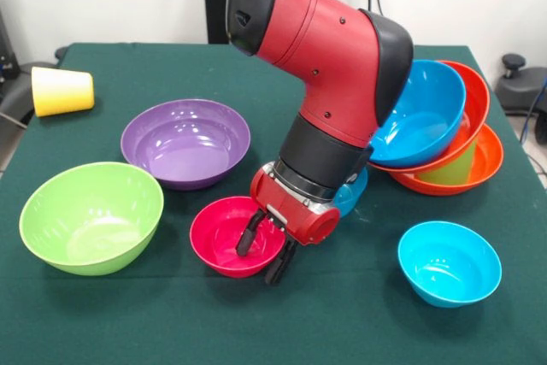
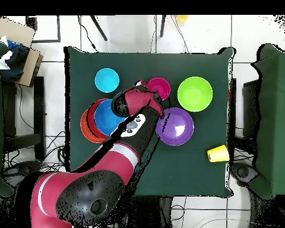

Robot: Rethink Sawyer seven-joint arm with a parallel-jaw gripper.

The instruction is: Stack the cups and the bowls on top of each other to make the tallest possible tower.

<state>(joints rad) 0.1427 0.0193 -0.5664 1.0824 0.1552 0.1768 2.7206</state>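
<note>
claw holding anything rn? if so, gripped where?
Looks like the claw is open around the pink-red bowl's rim on the side nearest the arm: one finger inside the bowl, the other outside. It isn't holding anything.

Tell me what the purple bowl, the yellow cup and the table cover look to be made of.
Purple bowl: probably glossy moulded plastic; light glints off its smooth inside.
Yellow cup: likely plastic too, smooth and even in colour, lying on its side.
Table cover: seems a matte green cloth; no shine.
</note>
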